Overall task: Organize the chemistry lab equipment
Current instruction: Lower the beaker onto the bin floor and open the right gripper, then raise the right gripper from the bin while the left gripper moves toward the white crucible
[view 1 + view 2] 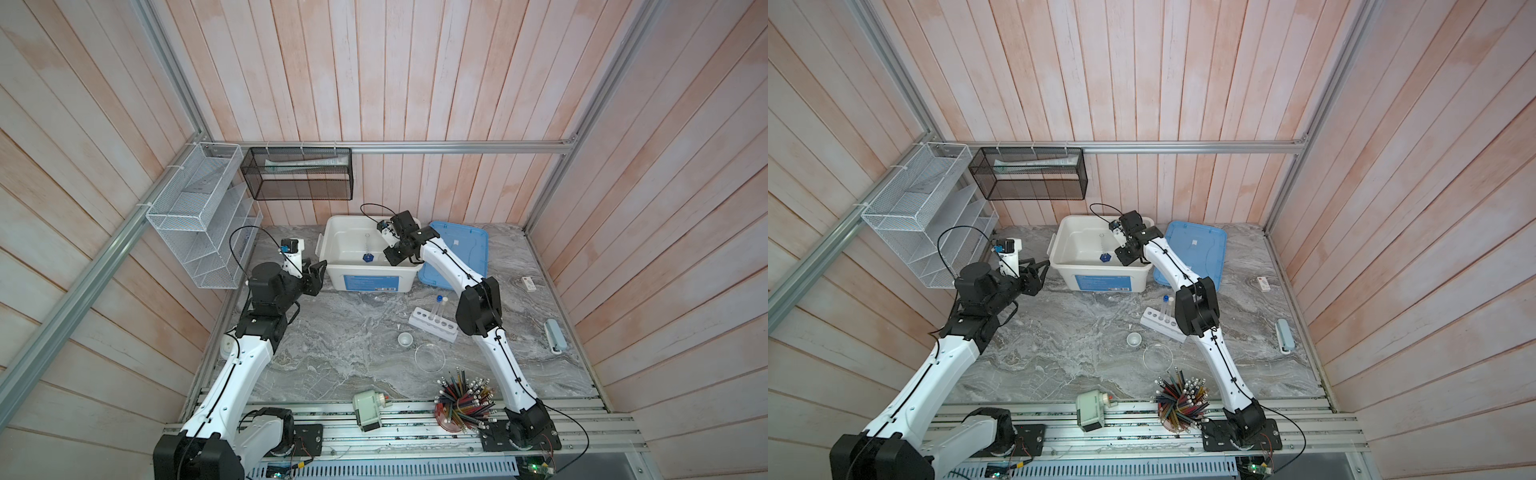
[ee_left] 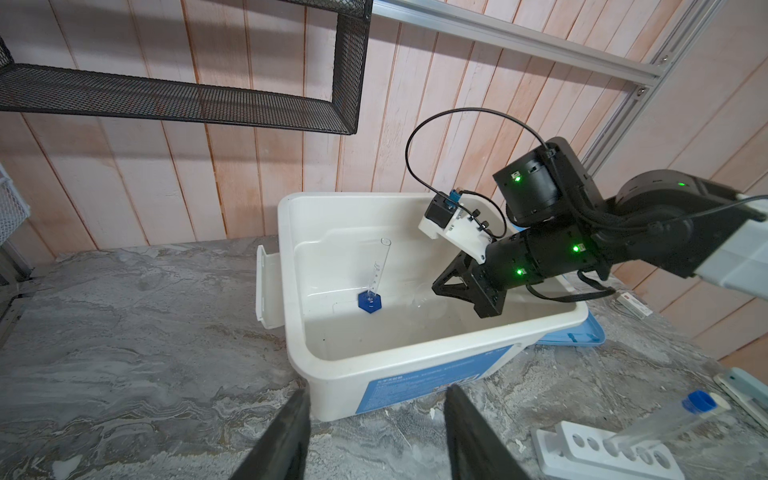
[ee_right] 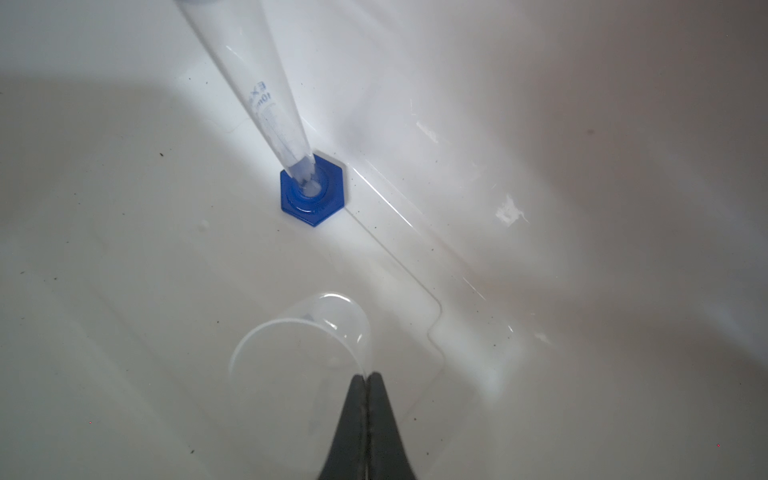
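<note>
Right pincer (image 3: pixel 368 376) is down inside the white storage bin (image 2: pixel 332 390), tips pressed together on the rim wall of a clear plastic beaker (image 3: pixel 299 353). The beaker is tipped, mouth toward the pincer; contact with the bin floor cannot be told. Graduated cylinder (image 3: pixel 311 191), blue hexagonal base, stands upright farther ahead of the tips, apart from the beaker. Left pincer (image 2: pixel 378 390) is spread partway and empty, outside the bin with the bin wall just ahead of it. Behind the right pincer, beside its forearm, is the white six-hole rack (image 1: pixel 432 326) holding the blue-capped tube (image 1: pixel 438 301) and white-capped tube (image 1: pixel 444 302). The tiny white cup (image 1: pixel 405 339) and clear round dish (image 1: pixel 429 357) lie just beyond the rack.
</note>
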Action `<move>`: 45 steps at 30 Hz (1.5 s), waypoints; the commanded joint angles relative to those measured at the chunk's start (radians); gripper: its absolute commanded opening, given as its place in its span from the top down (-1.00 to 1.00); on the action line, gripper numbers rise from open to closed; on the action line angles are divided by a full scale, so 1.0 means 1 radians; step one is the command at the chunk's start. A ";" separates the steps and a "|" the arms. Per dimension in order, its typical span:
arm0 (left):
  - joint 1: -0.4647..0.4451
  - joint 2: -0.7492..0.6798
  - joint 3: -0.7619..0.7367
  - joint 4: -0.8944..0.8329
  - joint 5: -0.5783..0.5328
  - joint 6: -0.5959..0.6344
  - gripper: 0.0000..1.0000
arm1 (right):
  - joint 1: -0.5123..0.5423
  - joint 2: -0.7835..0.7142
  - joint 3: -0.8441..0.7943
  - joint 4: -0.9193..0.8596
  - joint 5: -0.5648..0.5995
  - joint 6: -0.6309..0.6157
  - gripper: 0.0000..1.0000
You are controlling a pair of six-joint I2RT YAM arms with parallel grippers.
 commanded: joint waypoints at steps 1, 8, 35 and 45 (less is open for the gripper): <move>0.005 0.005 -0.004 0.006 0.013 0.014 -0.07 | 0.002 0.040 0.024 0.006 0.003 -0.005 0.90; 0.005 0.004 -0.004 0.004 0.013 0.014 -0.07 | 0.003 0.028 0.024 0.005 0.007 -0.011 0.81; 0.006 -0.057 0.016 -0.019 0.009 0.013 -0.12 | 0.013 -0.222 0.040 0.002 0.044 -0.043 0.14; -0.134 -0.067 0.158 -0.235 0.114 0.083 -0.11 | 0.022 -0.501 -0.093 -0.025 0.103 -0.029 0.15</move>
